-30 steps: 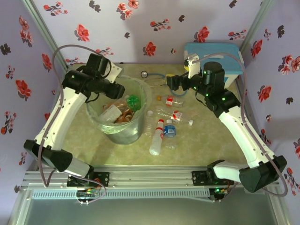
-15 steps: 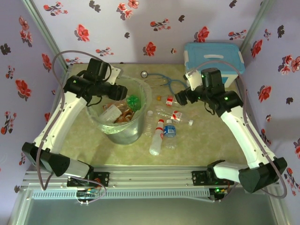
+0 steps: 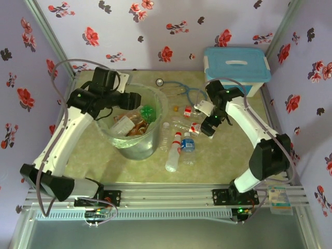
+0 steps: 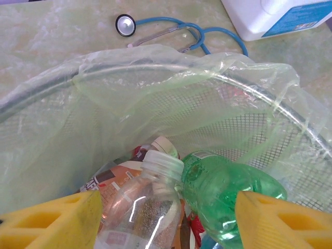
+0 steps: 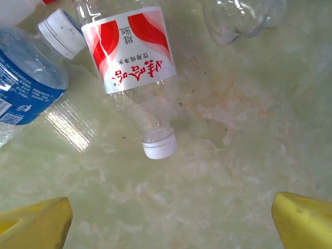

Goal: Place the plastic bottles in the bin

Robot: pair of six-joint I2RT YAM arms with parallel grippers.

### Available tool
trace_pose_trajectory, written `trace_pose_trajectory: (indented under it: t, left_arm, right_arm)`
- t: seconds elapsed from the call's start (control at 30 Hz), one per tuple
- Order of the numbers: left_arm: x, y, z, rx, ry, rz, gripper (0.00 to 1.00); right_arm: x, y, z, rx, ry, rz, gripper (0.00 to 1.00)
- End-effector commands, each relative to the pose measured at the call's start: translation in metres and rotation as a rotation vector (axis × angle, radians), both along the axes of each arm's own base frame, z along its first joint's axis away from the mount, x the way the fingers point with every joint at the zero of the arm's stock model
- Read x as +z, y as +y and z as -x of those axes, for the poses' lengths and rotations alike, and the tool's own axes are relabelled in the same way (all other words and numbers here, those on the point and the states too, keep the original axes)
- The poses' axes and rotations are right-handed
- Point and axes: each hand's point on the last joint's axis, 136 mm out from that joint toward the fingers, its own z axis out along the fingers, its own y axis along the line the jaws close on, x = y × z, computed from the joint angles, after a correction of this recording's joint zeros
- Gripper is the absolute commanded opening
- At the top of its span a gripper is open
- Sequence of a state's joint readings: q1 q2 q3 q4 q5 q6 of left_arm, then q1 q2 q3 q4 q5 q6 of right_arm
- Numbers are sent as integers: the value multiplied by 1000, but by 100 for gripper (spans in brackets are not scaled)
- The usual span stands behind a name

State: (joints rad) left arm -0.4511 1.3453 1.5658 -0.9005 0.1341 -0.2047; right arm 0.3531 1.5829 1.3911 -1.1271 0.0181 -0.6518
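Observation:
The bin (image 3: 136, 148) stands left of centre, lined with a clear bag (image 4: 155, 72). Inside lie a clear white-capped bottle (image 4: 145, 207), a green bottle (image 4: 228, 194) and several others. My left gripper (image 3: 136, 101) hangs open over the bin's rim, its yellow fingers (image 4: 52, 220) wide on either side of those two bottles without touching them. On the table right of the bin lie more bottles: a red-white labelled one (image 5: 132, 52) with a white cap, a blue-labelled one (image 5: 28, 78), a red-capped one (image 3: 174, 153). My right gripper (image 3: 206, 129) hovers open just beyond the red-white bottle's cap (image 5: 160, 149).
A white box with a light-blue lid (image 3: 236, 65) sits at the back right. A blue stethoscope (image 4: 171, 33) lies behind the bin. A crushed clear bottle (image 5: 244, 15) lies beside the labelled one. Floral walls close in the table.
My right arm has swung from near the box at the back down toward the bottles on the table. My left gripper has stayed over the bin, shifting slightly.

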Motion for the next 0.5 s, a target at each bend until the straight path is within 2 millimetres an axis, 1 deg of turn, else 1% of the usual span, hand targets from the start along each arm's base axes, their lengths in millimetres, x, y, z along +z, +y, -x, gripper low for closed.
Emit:
trace_pose_trajectory:
  t: [0.0,0.2,0.3,0.47]
  left_arm:
    - [20,1,3,26,-63,79,69]
    - [19,6,11,41,-75,105,70]
    - [16,6,12,41,-68,99,70]
    - [13,6,11,40,-60,93,70]
  right_arm:
    - [-16,9,-1,96,44,-21,98]
    - [-45,32,-9,115,61,-126,96]
    - [-57,38,-10,108,80,-152,96]
    - [-76,39,-13,101,95,-152,96]
